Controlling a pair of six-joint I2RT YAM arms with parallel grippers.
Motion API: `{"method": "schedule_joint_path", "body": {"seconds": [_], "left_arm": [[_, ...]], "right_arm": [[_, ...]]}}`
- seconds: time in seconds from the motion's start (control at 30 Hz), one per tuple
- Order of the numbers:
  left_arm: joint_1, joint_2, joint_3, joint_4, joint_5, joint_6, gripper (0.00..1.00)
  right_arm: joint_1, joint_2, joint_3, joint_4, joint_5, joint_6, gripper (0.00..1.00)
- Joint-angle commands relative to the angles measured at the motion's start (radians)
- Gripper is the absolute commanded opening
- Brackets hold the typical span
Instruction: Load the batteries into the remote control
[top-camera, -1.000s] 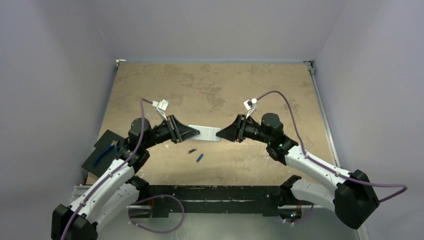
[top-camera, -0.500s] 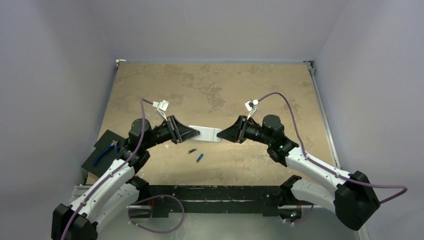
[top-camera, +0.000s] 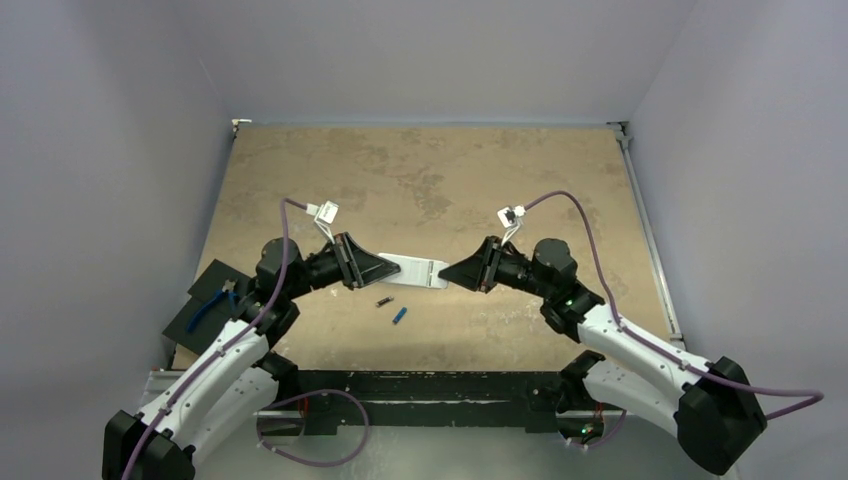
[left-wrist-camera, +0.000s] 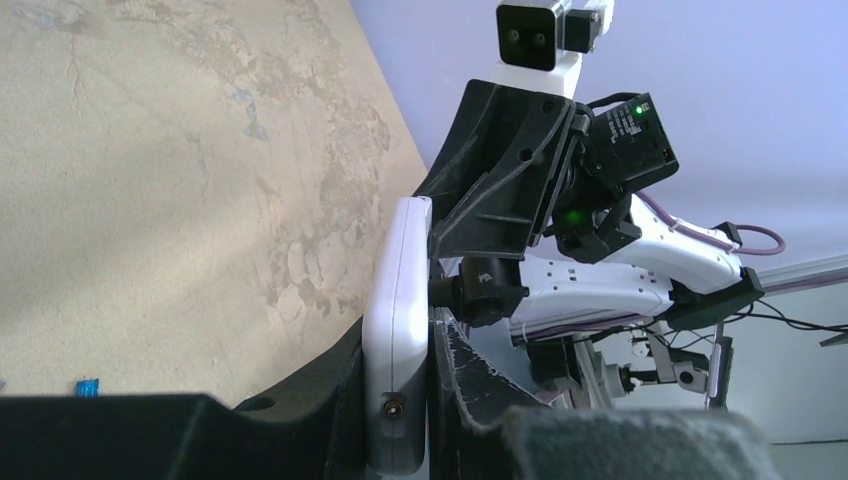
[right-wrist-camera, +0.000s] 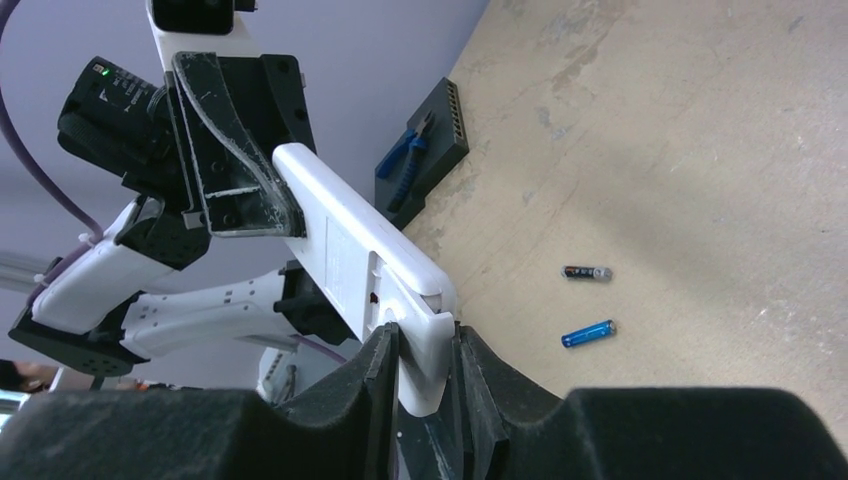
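Where the bench (top-camera: 420, 180) reaches its left edge, the pliers (top-camera: 208, 307) lie on a dark tray (top-camera: 215, 278), well apart from the work.

The left gripper (top-camera: 392, 268) is clenched on the left end of the remote (top-camera: 418, 271). The left wrist view shows the remote edge-on between both fingers. The remote is held level above the bench, midway between the two arms, with its plain white back facing the right wrist camera.

Below and just in front of the remote, the dark battery (top-camera: 383, 301) and the blue battery (top-camera: 400, 315) lie loose on the bench. They are near each other but apart, and neither gripper touches them.

The right gripper (top-camera: 447, 272) grasps the right end of the remote. In the right wrist view, the gripped end section sits slightly out of line with the body, and a narrow gap shows at the joint. This is probably the battery cover, part-way off.

Task status:
- Done: remote lifted and held at both ends.
- In hand: cover removal, judged incomplete.
- Left: free the cover, pick up each battery, seat both in the compartment, refit the cover.
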Motion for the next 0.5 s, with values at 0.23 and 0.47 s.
{"method": "schedule_joint_path", "body": {"seconds": [0.23, 0.47], "left_arm": [[0.017, -0.007, 0.023, -0.012, -0.071, 0.014, 0.00], [0.018, -0.004, 0.025, -0.008, -0.070, 0.013, 0.00]], "right_arm": [[0.003, -0.075, -0.030, 0.041, 0.009, 0.004, 0.00], [0.004, -0.081, -0.032, 0.039, 0.015, 0.003, 0.00]]}}
